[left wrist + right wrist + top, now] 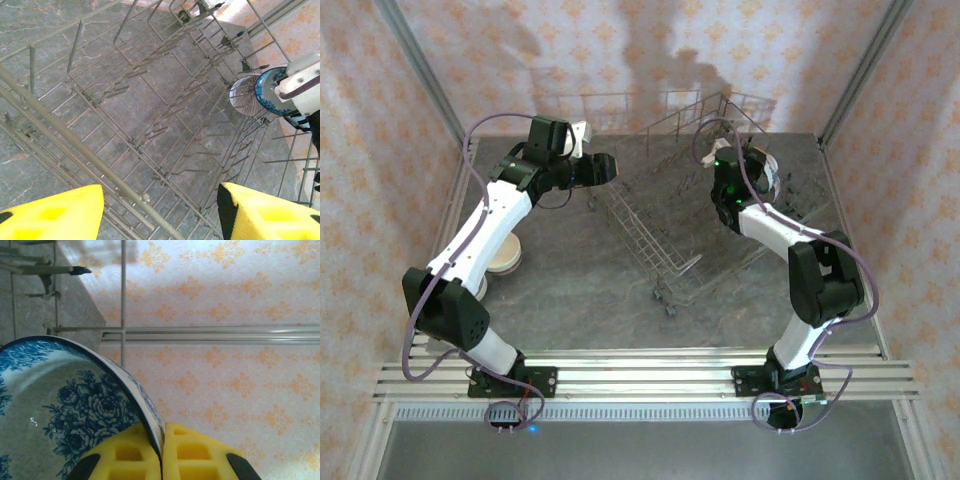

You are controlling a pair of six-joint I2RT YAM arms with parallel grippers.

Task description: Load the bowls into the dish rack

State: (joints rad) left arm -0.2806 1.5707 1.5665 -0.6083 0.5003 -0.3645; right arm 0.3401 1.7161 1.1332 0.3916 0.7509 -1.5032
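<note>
The right gripper (162, 452) is pinched tight on the rim of the blue-flowered bowl (65, 405), one yellow finger (125, 455) inside the rim and the other outside. It holds the bowl tipped on edge over the right side of the dish rack (665, 225), near the rack's far right corner and above the tines (150, 75). In the left wrist view a pale round bowl (243, 95) sits just beside it. That one seems already stood among the tines, though the wires crossing it make this hard to confirm.

The left gripper (160, 215) hovers over the rack's left edge, jaws well apart with nothing between them. Further out, near the left edge of the table (580, 300), a stack of cream bowls (505, 258) lies half hidden under the left arm; how many I cannot tell.

I judge the task to be somewhere between early and midway. Perhaps one bowl is racked and one is about to be set down, and those on the table are yet to be fetched.
</note>
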